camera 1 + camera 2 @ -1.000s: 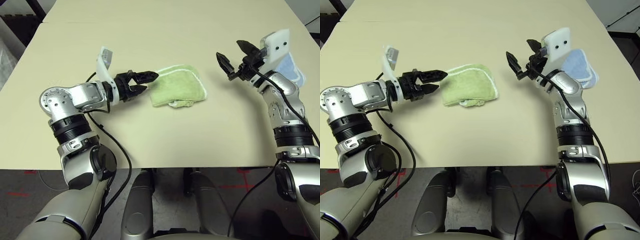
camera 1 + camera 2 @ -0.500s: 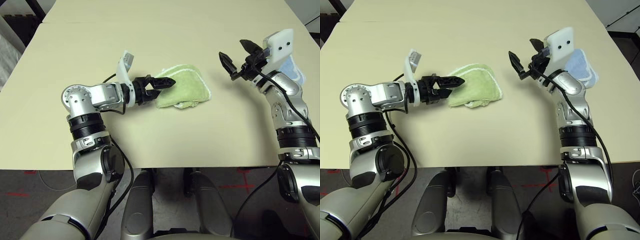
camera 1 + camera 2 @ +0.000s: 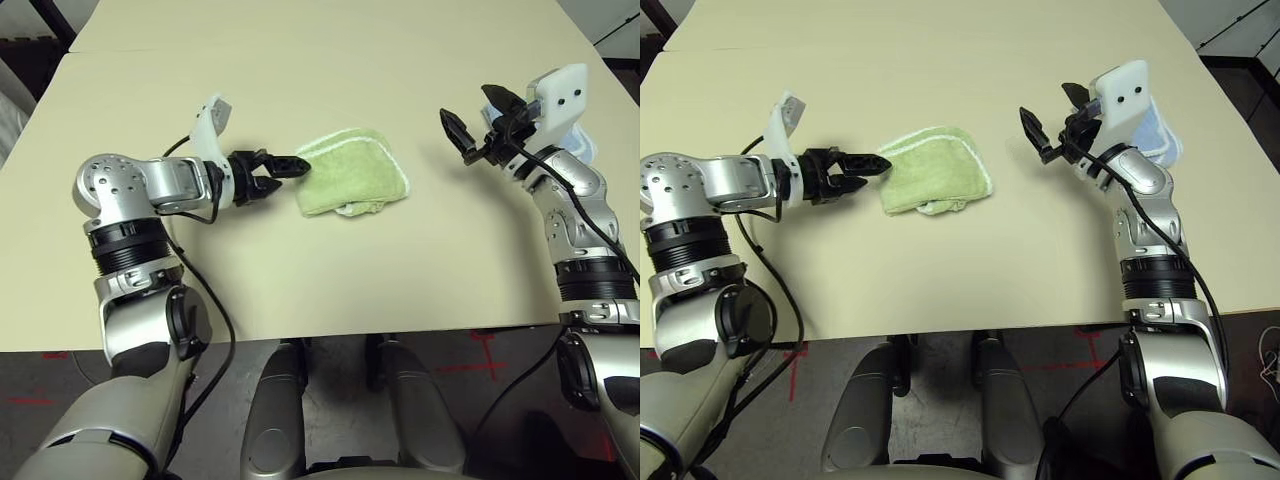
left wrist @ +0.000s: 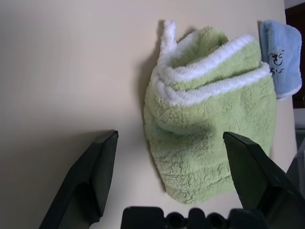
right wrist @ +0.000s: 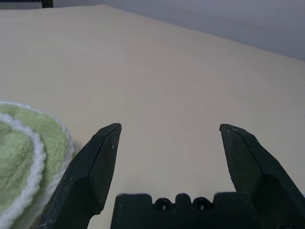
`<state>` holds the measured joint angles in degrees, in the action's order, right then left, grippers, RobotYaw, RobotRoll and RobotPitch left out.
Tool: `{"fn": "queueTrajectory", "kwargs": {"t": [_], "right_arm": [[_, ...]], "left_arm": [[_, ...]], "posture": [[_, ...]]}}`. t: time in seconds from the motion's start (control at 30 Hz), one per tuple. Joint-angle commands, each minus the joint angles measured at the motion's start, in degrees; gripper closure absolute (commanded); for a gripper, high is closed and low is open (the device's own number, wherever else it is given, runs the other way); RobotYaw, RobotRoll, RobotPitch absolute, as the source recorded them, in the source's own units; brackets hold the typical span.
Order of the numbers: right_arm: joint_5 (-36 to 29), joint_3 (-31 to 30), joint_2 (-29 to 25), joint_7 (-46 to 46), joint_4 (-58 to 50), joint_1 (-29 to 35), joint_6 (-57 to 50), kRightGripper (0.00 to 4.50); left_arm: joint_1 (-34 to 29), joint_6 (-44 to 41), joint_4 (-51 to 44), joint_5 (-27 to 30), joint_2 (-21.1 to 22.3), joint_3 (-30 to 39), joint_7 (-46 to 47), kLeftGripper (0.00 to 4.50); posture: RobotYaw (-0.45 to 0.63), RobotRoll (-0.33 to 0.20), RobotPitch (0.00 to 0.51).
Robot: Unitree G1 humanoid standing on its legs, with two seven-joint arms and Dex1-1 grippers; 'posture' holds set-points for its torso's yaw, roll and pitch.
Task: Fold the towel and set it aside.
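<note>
Jaws spread wide on both sides, nothing gripped: folded green towel (image 3: 352, 180) lies just ahead of the left jaws, right jaws raised well apart from it.

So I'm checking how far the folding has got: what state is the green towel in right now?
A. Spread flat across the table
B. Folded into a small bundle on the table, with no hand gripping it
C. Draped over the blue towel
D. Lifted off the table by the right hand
B: the green towel lies bunched in layers on the table, the left hand open beside it and the right hand open, up and apart.
</note>
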<state>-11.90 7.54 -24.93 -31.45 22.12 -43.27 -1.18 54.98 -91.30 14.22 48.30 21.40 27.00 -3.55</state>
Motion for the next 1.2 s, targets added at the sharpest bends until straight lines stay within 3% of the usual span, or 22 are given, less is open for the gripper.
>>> {"fn": "queueTrajectory", "kwargs": {"t": [0.03, 0.47, 0.6, 0.7, 1.2], "right_arm": [[-0.12, 0.19, -0.11, -0.17, 0.32, -0.01, 0.1, 0.01], [-0.21, 0.66, -0.65, -0.41, 0.17, 0.26, -0.01, 0.01], [-0.53, 1.25, -1.92, -0.06, -3.43, 2.36, -1.63, 0.01], [-0.77, 1.07, -1.86, 0.08, -4.35, 2.65, -2.36, 0.01], [-0.98, 0.7, -1.6, -0.46, -5.94, 3.38, -3.83, 0.01]], "left_arm": [[-2.02, -1.2, -0.67, -1.85, -2.0, -1.68, 0.0, 0.02], [-1.47, -1.2, -0.9, -4.8, -4.51, -1.37, -2.03, 0.02], [1.73, 3.73, 3.32, -6.08, -9.67, -3.26, -3.48, 0.02], [2.77, 5.62, 4.62, -6.91, -10.82, -3.72, -4.39, 0.02], [2.6, 8.44, 4.98, -8.52, -11.62, -5.33, -6.39, 0.02]], "posture": [[0.0, 0.0, 0.292], [0.0, 0.0, 0.292], [-0.05, 0.0, 0.296], [-0.06, 0.0, 0.293], [-0.06, 0.0, 0.291]]}}
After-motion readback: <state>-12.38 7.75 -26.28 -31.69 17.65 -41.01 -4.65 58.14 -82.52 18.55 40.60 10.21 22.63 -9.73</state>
